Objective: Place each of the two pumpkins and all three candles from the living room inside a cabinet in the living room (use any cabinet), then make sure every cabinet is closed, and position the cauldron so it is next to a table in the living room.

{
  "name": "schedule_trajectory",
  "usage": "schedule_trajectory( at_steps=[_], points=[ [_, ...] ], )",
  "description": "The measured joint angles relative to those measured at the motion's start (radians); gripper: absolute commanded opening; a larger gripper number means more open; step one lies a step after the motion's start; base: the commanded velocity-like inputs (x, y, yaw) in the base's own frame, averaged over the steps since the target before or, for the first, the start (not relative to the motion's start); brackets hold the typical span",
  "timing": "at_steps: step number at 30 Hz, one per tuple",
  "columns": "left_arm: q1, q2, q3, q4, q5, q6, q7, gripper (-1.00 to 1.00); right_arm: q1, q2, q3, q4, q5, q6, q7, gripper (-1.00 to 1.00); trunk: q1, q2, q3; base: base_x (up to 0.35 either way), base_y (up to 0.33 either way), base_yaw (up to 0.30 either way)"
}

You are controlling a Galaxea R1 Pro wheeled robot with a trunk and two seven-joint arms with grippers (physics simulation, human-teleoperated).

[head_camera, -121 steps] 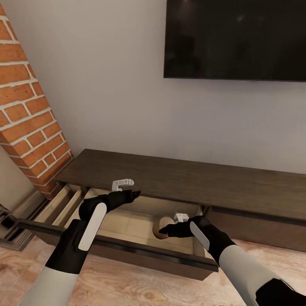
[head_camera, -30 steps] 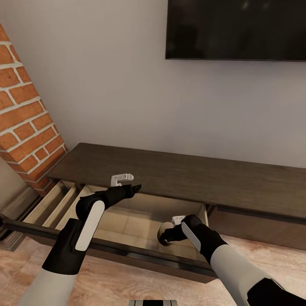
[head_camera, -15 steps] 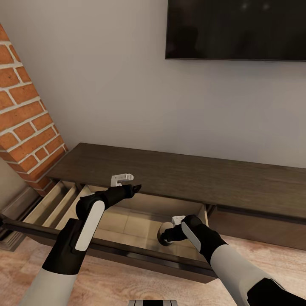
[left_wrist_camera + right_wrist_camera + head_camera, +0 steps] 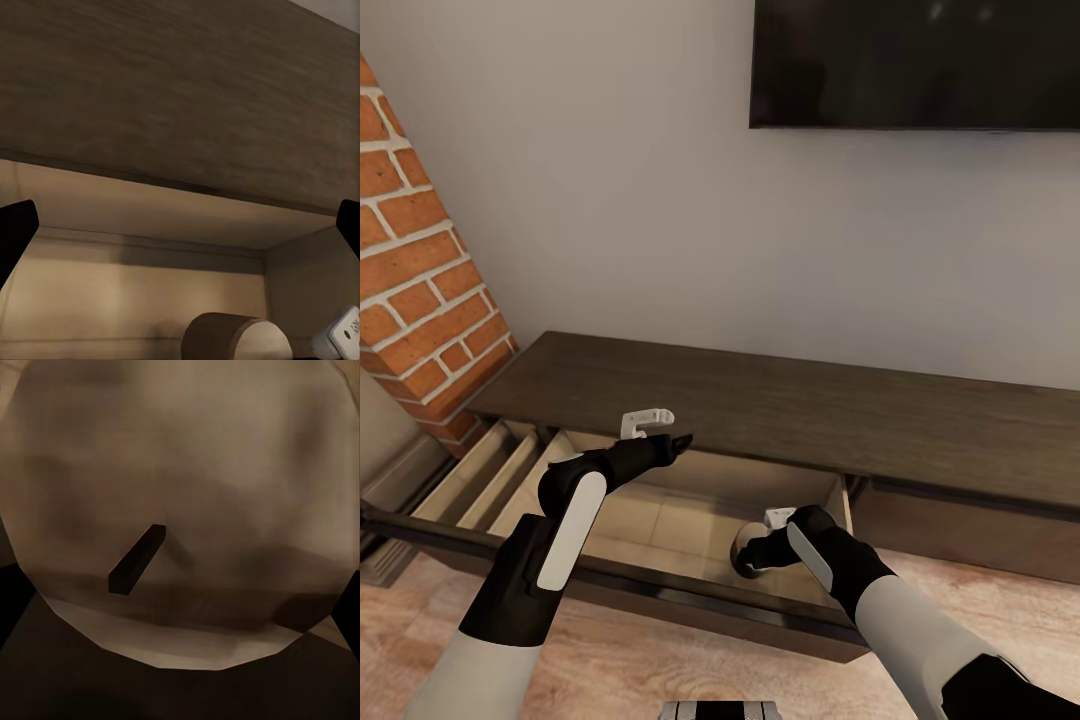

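- A candle [image 4: 745, 548] sits low inside the cabinet's [image 4: 780, 420] pulled-out drawer [image 4: 660, 520], gripped between the fingers of the right gripper [image 4: 752, 556].
- By my judgement this candle is nearly stowed but not yet released; pumpkins, other candles, drawer closing and cauldron remain.
- The left gripper [image 4: 682, 442] hovers over the drawer, spread wide and empty.
- The right wrist view adds the candle's wick [image 4: 136, 559]; the head view gives the setting, with brick wall [image 4: 420, 290] and television [image 4: 915, 62].

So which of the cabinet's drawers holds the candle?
The wide open drawer in front of the robot: the candle sits at its right end, at the right hand. The narrower open drawer by the brick wall shows none.
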Motion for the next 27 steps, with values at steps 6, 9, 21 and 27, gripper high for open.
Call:
schedule_trajectory(
  at_steps=[6,9,21,27],
  points=[
    [0.000,0.000,0.000,0.000,0.000,0.000,0.000,1.00,0.000,0.000,0.000,0.000,-0.001,0.000,0.000,-1.00,0.000,0.000,0.000,0.000,0.000,0.000],
    [0.000,0.000,0.000,0.000,0.000,0.000,0.000,1.00,0.000,0.000,0.000,0.000,0.000,0.000,0.000,-1.00,0.000,0.000,0.000,0.000,0.000,0.000],
    [0.000,0.000,0.000,0.000,0.000,0.000,0.000,1.00,0.000,0.001,0.000,0.000,0.000,0.000,-0.001,-1.00,0.000,0.000,-0.004,0.000,0.000,0.000],
    [0.000,0.000,0.000,0.000,0.000,0.000,0.000,1.00,0.000,0.001,0.000,0.000,0.000,0.000,-0.001,-1.00,0.000,0.000,-0.012,0.000,0.000,0.000]
  ],
)
